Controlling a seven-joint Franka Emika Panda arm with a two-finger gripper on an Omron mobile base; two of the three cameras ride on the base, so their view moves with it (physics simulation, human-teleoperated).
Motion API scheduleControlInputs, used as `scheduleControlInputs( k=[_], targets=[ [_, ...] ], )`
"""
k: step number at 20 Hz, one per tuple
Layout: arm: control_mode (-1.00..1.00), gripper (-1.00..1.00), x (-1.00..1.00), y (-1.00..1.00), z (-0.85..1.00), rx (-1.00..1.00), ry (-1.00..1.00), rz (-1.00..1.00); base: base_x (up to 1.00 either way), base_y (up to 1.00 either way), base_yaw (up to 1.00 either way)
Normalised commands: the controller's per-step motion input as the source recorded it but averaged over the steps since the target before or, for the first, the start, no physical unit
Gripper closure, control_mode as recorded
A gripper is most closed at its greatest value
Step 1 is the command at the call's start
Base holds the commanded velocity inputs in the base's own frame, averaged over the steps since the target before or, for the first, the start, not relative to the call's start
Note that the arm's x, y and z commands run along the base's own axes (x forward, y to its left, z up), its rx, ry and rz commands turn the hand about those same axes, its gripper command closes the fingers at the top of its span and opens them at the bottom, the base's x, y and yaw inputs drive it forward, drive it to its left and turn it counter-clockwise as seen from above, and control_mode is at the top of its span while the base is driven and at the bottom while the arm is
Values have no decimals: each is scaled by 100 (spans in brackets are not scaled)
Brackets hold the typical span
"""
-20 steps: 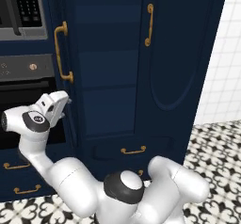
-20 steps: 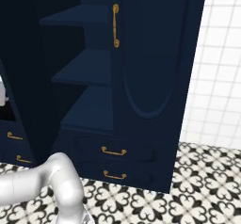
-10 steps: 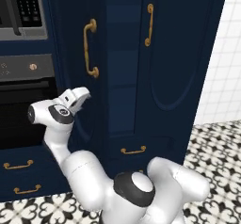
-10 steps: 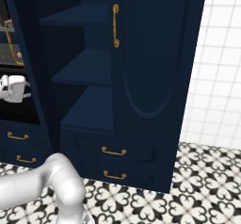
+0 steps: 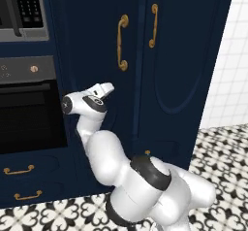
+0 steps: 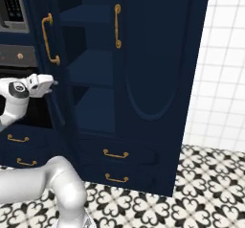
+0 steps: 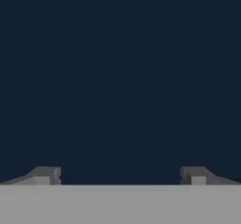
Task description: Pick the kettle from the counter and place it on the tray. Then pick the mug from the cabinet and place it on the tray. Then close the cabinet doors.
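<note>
The tall navy cabinet (image 6: 158, 78) dominates, and in the right base view its left door (image 6: 43, 78) stands partly ajar, with bare inner shelves (image 6: 93, 69) showing in the gap beside the shut right door (image 6: 158, 69). From the left base view that left door (image 5: 97, 60) looks nearly flush with its partner (image 5: 184, 55), both brass bar handles (image 5: 122, 42) standing close together. Left of the cabinet sits the black oven (image 5: 31, 113), a microwave (image 5: 22, 11) above it and brass-pulled drawers (image 5: 19, 170) below. Two more drawers (image 6: 116, 153) sit under the shelves. Patterned floor tiles (image 6: 191, 193) run along the bottom. The gripper (image 5: 107, 87) is up against the left door's face, below its handle. In the hand view, the gripper (image 7: 120, 176) has its fingertips (image 7: 47, 175) spread wide, holding nothing, flat navy panel right in front.
</note>
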Motion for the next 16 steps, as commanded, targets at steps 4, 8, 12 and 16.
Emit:
scheduleControlInputs(
  k=[4, 8, 12, 16],
  targets=[
    [-100, -100, 75, -63, 0, 16, -8, 14, 0, 0, 0],
    [-100, -100, 82, -60, 0, 16, -9, 18, 0, 0, 0],
    [-100, -100, 84, -52, 0, 17, -9, 22, 0, 0, 0],
    [-100, -100, 85, -46, 0, 18, -8, 24, 0, 0, 0]
  ],
)
